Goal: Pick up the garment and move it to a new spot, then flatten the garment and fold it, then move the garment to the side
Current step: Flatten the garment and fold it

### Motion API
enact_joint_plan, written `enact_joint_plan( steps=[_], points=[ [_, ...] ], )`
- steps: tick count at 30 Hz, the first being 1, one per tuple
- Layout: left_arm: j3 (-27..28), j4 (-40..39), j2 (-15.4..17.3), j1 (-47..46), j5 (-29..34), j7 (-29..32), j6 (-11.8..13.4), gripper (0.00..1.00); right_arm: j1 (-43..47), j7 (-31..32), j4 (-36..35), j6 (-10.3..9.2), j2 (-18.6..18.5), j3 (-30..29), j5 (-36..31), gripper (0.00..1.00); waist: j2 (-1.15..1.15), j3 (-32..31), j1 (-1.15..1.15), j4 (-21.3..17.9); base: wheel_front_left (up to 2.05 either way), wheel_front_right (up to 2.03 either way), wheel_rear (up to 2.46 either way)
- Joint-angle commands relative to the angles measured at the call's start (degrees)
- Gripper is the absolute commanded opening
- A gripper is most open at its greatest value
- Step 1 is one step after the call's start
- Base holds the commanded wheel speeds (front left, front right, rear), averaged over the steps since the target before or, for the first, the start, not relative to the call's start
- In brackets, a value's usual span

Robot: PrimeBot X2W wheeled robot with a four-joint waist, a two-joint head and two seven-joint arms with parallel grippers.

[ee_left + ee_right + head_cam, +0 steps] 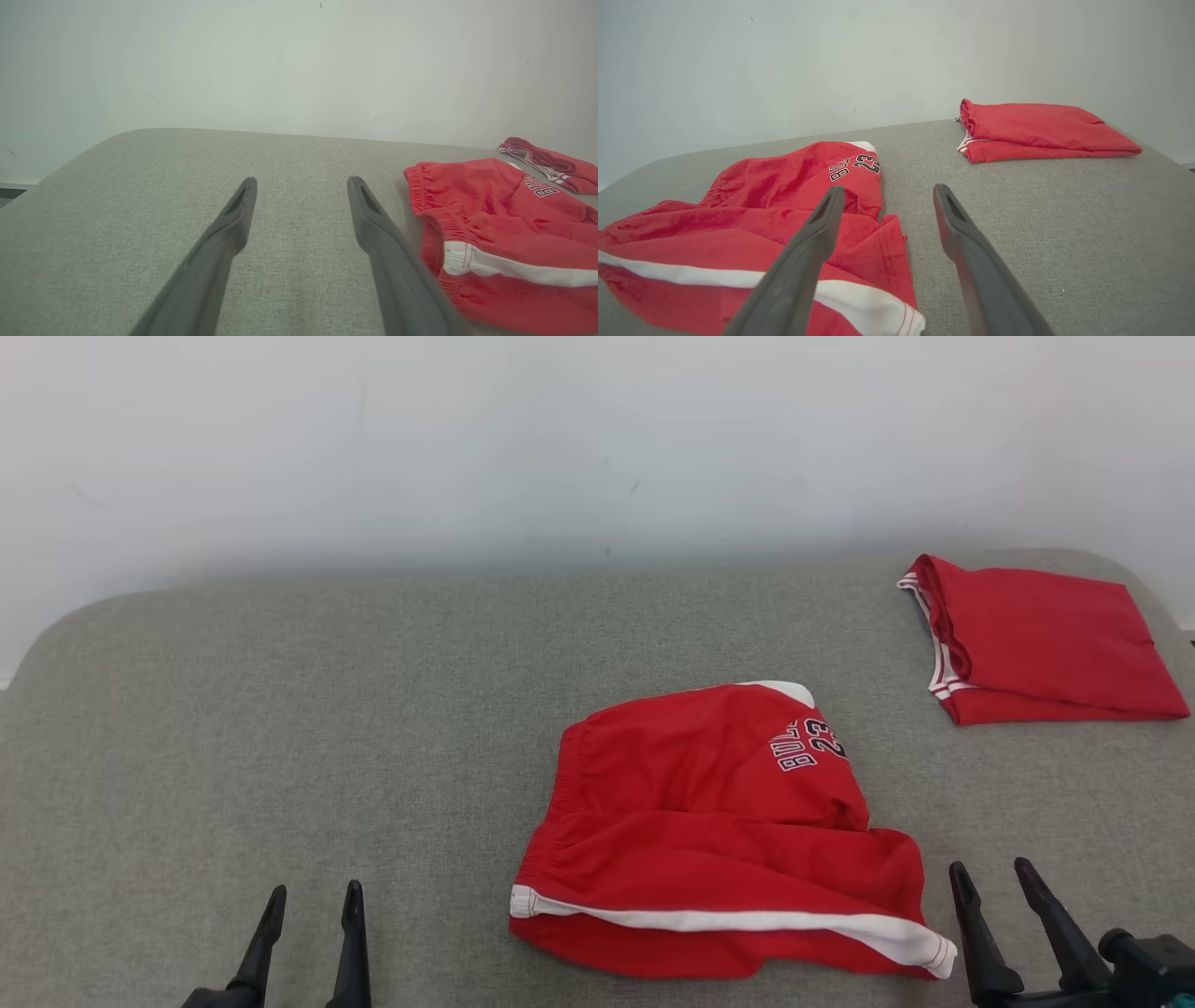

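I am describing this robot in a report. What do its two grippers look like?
Both the left gripper and the right gripper have two long, slim, dark grey jaws that taper to narrow tips, each with a slot-like recess near the tip. Behind the right one sits a black housing with a rounded knob and a small teal patch.

Shorts (709, 821) red, white stripe, dark lettering; folded garment (1046, 639) red, white trim; surface (280, 728) grey.

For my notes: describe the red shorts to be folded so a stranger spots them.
On the grey cushioned surface, look near the front edge. The red shorts lie rumpled, printed with 23, unlike the neatly folded red garment at back right.
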Motion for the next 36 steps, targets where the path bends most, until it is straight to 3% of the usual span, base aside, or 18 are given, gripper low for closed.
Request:
enact_joint_plan(
  steps=[1, 11, 20, 36],
  points=[
    [0.2, 0.0, 0.0, 0.6, 0.4, -0.2, -0.1, 1.0, 0.9, -0.1, -0.8, -0.16, 0.4, -0.6, -0.6, 1.0, 0.0, -0.3, 0.01, -0.3, 0.0, 0.0, 0.0],
    [0.7, -1.3, 0.4, 1.5, 0.7, -0.2, -0.3, 1.0, 5.2, 0.0, -7.3, -0.16, 4.8, -6.0, -3.8, 1.0, 0.0, -1.1, 0.01, -0.1, 0.0, 0.0, 0.0],
    [0.8, -2.7, 0.7, 2.7, 1.4, -0.2, -0.4, 1.0, 7.1, 0.5, -9.3, -0.16, 7.3, -7.5, -5.2, 1.0, 0.0, -1.2, 0.01, 0.0, 0.0, 0.0, 0.0],
    [-12.9, 2.7, 3.7, -2.0, -0.5, -0.2, -0.3, 1.0, 6.2, 1.9, -5.0, -0.16, 7.4, -6.5, -4.2, 1.0, 0.0, 0.0, 0.01, -3.4, 0.0, 0.0, 0.0]
  ],
)
